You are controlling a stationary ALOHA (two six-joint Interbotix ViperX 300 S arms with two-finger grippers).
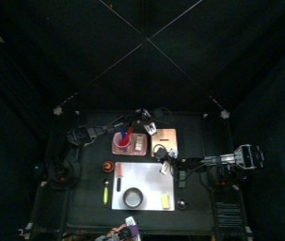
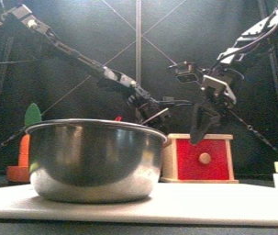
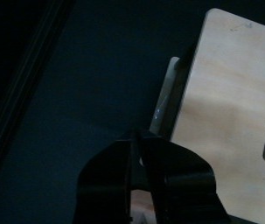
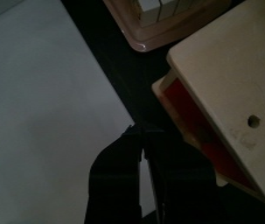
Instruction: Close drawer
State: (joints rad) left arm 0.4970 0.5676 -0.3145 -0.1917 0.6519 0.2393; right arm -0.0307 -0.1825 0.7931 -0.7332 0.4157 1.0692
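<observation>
**A:** What's in the containers?

**B:** From the front I see a steel bowl up close; its inside is hidden from me. Behind it on the right stands the drawer, a small box with a red front and a round knob. From above, a pinkish tray sits near the table's far edge, with red and blue bits showing inside. Just beside it lies the drawer's tan top, and a white sheet fills the near part.

**A:** And the pincers?

**B:** My right pincer is clenched, nothing between its jaws, hanging just beside the drawer. My left pincer stands part open; I can't tell whether it grips anything.

**A:** The room?

**B:** Black curtains all around, a black table.
</observation>
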